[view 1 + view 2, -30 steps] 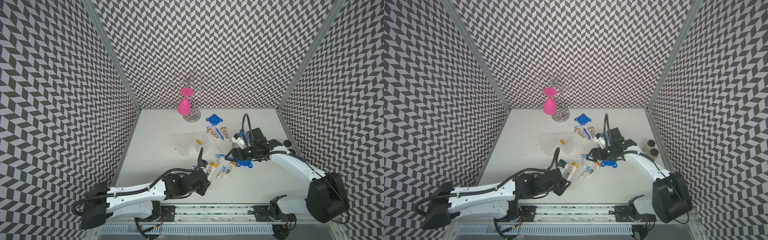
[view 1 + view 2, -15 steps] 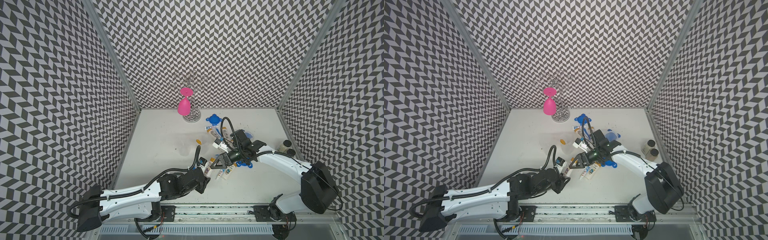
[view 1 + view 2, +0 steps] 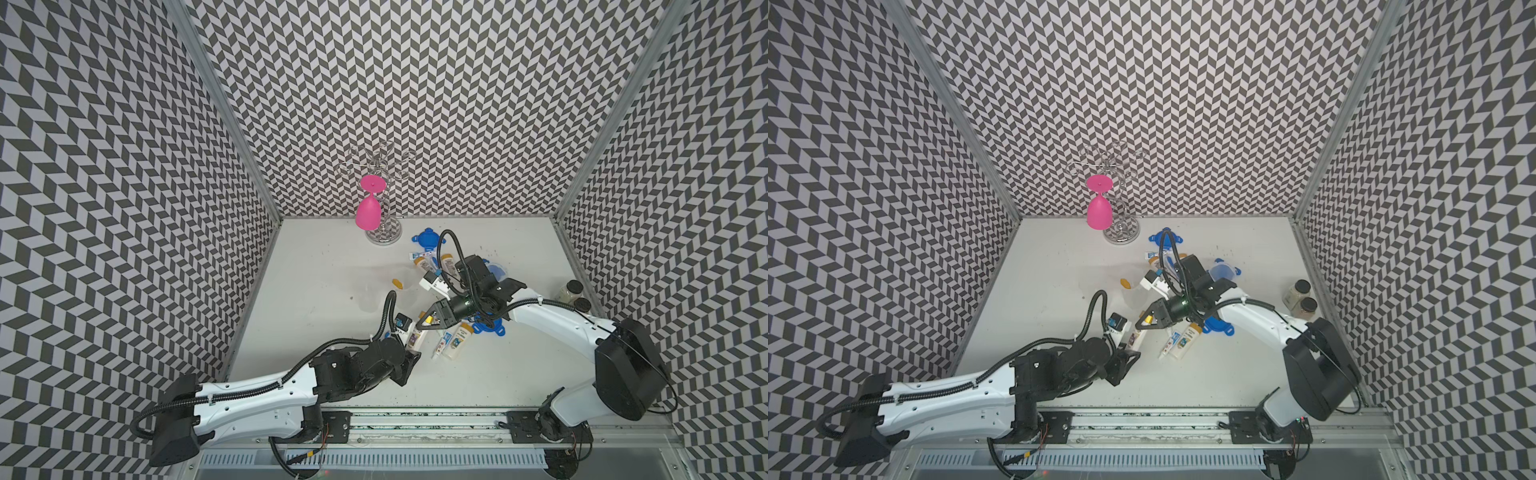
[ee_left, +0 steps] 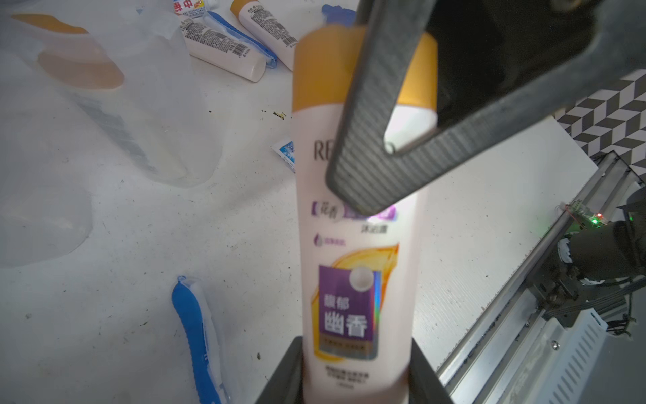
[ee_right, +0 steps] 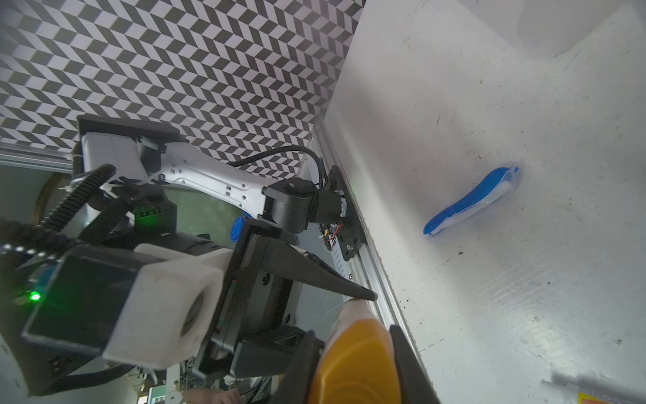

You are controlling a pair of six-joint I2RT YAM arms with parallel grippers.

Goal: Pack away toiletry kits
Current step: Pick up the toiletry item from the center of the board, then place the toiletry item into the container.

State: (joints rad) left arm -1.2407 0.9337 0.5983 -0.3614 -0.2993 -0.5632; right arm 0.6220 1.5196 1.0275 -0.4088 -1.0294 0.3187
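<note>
The left fingers (image 4: 283, 377) grip the base of a white bottle (image 4: 353, 273) with a yellow-orange cap (image 5: 353, 363), and the right fingers (image 5: 410, 370) are clamped on that cap, so the bottle spans between both arms over the front-middle of the counter (image 3: 324, 270). A blue toothbrush (image 4: 195, 335) lies on the counter just beside it.

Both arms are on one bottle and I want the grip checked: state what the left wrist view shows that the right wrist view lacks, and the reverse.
Only the left wrist view: the bottle's printed label and two more bottles lying beyond it. Only the right wrist view: the left arm and its wrist camera. Both: the bottle's orange cap at the right gripper's fingers, the left gripper's fingers on the bottle's body, and a blue toothbrush lying flat.
</note>
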